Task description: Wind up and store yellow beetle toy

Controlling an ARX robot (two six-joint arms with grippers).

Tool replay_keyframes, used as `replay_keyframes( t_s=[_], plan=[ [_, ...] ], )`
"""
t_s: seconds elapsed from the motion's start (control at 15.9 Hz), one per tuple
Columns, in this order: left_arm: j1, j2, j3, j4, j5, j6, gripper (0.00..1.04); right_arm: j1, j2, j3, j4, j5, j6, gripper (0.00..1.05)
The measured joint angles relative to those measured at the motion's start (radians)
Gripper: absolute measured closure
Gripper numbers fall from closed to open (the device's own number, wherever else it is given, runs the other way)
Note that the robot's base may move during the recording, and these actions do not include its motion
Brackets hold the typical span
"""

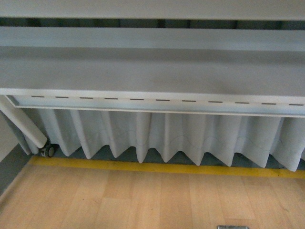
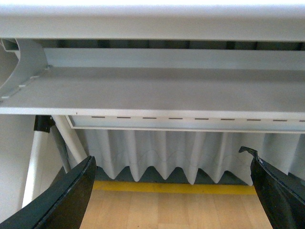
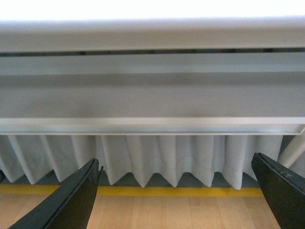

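The yellow beetle toy is out of view in all three views. My left gripper (image 2: pixel 174 191) is open and empty, its black fingers (image 2: pixel 66 200) spread wide at the picture's lower corners. My right gripper (image 3: pixel 176 191) is also open and empty, with its black fingers (image 3: pixel 76 202) wide apart. Both wrist views look at the underside of a grey table and a pleated white curtain. Neither arm shows in the front view.
A grey table edge (image 1: pixel 152 98) with a slotted rail spans the front view. Below it hangs a white pleated curtain (image 1: pixel 162 136), then a yellow floor stripe (image 1: pixel 157 167) and a wooden floor (image 1: pixel 143 200). A white table leg (image 1: pixel 21 124) slants at the left.
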Motion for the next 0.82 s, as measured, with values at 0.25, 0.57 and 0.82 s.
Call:
replay_keyframes(
  t_s=[0.25,0.57,0.82],
  plan=[
    [0.000,0.000,0.000,0.000,-0.002,-0.001,0.07,0.000,0.000,0.000,-0.001,0.001,0.000,0.06],
    [0.000,0.000,0.000,0.000,-0.003,-0.001,0.07,0.000,0.000,0.000,-0.001,0.001,0.000,0.06],
    [0.000,0.000,0.000,0.000,-0.001,0.000,0.07,0.000,0.000,0.000,0.000,0.002,0.001,0.06]
  ],
)
